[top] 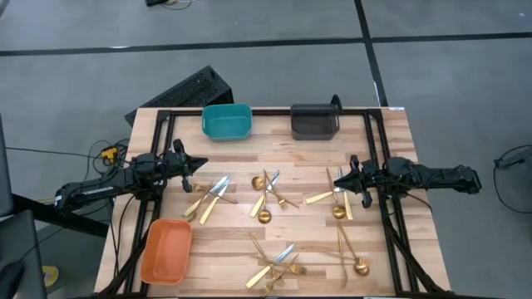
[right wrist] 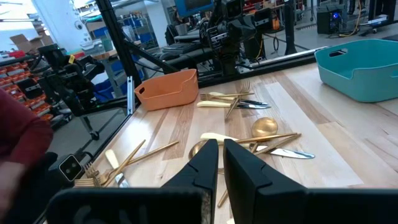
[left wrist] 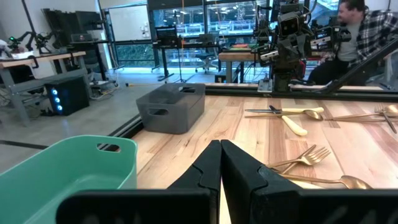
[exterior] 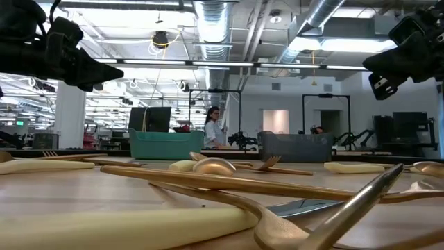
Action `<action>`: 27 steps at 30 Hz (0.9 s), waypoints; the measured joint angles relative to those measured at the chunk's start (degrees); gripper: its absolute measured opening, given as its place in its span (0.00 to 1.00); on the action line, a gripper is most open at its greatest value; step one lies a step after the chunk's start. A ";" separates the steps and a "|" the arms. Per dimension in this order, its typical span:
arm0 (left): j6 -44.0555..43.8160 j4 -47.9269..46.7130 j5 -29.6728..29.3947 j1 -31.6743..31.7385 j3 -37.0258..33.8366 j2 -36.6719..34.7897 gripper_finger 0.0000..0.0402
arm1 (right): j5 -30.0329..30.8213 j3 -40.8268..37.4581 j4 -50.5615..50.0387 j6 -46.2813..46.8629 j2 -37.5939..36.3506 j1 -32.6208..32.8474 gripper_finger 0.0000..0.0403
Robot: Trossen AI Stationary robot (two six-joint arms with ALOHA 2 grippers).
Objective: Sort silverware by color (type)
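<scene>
The gold silverware lies flat on the wooden table in loose groups: knives at the left [top: 212, 195], spoons and forks in the middle [top: 268, 195], pieces at the right [top: 337, 199], and a pile near the front edge [top: 278, 264]. My left gripper [top: 202, 163] hangs shut above the table's left side, level, its fingers [left wrist: 208, 165] together with nothing between them. My right gripper [top: 337, 178] hangs above the right side, level, its fingers [right wrist: 205, 162] nearly together and empty. Both are clear of the silverware.
A teal bin [top: 227, 121] and a grey bin [top: 315, 121] stand at the far edge, and an orange bin [top: 166, 249] at the near left. A black frame [top: 378, 124] borders the table. People show in the room beyond the table [left wrist: 357, 31], and a red sleeve [right wrist: 18, 149] at the left side.
</scene>
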 joint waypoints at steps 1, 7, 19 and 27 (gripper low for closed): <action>0.01 -0.01 0.01 -0.01 -0.02 -0.01 0.00 | 0.00 0.00 0.01 0.00 0.01 0.00 0.13; 0.02 -0.02 0.00 0.00 0.00 0.00 0.00 | 0.00 0.00 0.02 -0.04 0.00 0.00 0.13; 0.02 -0.01 0.01 0.00 0.00 -0.02 0.00 | 4.70 -0.24 22.15 -30.33 -0.02 -3.87 0.13; 0.02 0.00 0.00 -0.01 0.00 -0.02 0.00 | 4.55 -0.22 26.15 -31.41 0.02 -3.86 0.13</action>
